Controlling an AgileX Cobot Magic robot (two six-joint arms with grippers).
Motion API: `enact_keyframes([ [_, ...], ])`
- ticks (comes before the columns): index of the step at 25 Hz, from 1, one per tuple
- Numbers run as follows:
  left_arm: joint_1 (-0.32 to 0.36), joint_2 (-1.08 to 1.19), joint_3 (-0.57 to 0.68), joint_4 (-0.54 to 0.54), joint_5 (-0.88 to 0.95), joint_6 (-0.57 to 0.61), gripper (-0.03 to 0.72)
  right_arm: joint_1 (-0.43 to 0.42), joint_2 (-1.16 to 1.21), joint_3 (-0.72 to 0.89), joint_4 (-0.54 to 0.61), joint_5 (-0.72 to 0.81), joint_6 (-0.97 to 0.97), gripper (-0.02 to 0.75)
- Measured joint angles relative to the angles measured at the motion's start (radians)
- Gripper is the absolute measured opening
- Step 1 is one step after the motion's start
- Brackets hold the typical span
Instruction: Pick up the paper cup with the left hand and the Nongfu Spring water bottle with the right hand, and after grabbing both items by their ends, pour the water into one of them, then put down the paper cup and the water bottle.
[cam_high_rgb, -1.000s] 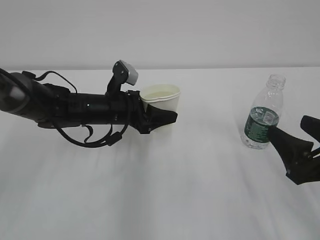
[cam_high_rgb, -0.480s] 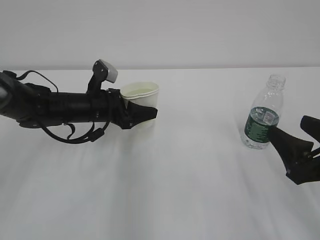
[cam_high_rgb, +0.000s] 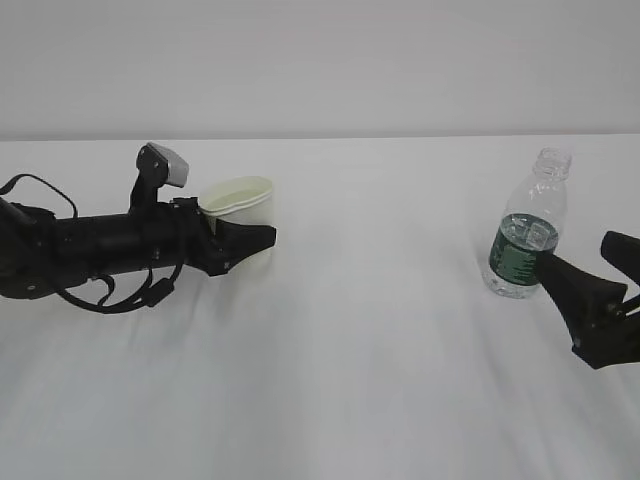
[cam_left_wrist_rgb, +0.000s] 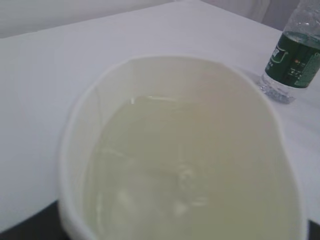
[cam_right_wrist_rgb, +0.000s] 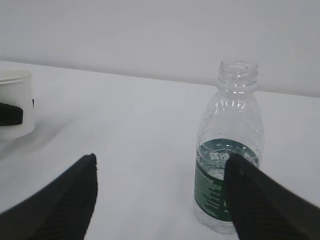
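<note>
Shifted leftward and lower: small white paper cup (cam_high_rgb: 240, 200) clamped in left hand (cam_high_rgb: 243, 236) jaws; right hand (cam_high_rgb: 610, 290) jaws apart beside clear ribbed water bottle (cam_high_rgb: 527, 230) on white surface (cam_high_rgb: 360, 380).

matt paper cup (cam_high_rgb: 243, 205) (white), clear ribbed plastic bottle (cam_high_rgb: 527, 225)

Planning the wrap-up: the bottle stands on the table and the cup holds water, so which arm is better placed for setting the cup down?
Left. Its fingers grip the paper cup; the right gripper is open beside the bottle.
</note>
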Motion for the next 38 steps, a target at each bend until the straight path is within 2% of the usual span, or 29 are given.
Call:
enact_keyframes([
  [7, 0.031, 0.000, 0.101, -0.135, -0.085, 0.114, 0.421, 0.000, 0.007, 0.000, -0.002, 0.000, 0.002, 0.589],
  [12, 0.049, 0.000, 0.139, -0.175, -0.086, 0.177, 0.421, 0.000, 0.036, 0.000, -0.018, 0.000, 0.002, 0.589],
  [24, 0.053, 0.000, 0.145, -0.223, -0.056, 0.266, 0.420, 0.000, 0.040, 0.000, -0.023, 0.000, 0.005, 0.589],
  [31, 0.053, 0.000, 0.257, -0.421, -0.086, 0.420, 0.420, 0.000, 0.040, 0.000, -0.036, 0.000, 0.005, 0.589],
  [38, 0.053, -0.006, 0.290, -0.474, -0.088, 0.445, 0.420, 0.000, 0.040, 0.000, -0.038, 0.000, 0.015, 0.589],
])
